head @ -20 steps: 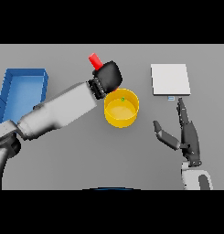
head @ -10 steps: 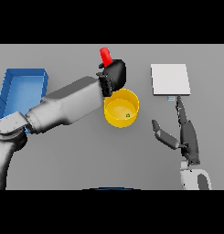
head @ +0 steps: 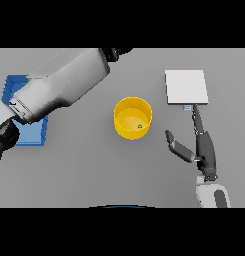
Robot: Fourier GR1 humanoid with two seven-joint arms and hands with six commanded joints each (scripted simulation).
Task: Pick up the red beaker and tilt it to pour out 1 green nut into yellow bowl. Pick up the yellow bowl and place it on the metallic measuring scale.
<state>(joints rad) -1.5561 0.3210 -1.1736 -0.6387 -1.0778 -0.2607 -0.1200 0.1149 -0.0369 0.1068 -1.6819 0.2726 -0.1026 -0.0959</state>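
Yellow bowl point(head: 133, 118) sits mid-table, left of the right hand point(head: 203, 150) — fingers straight, thumb spread, touching nothing. One green nut point(head: 139, 126) lies inside. One scale point(head: 186, 86) beyond; left hand out of view.

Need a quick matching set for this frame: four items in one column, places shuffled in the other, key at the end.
Items:
1. yellow bowl
2. green nut
3. scale
4. blue tray

Places:
A. far left, partly behind the left arm
B. table centre
C. inside the bowl
D. upper right, just beyond the right hand's straight fingertips

Pairs: 1-B, 2-C, 3-D, 4-A
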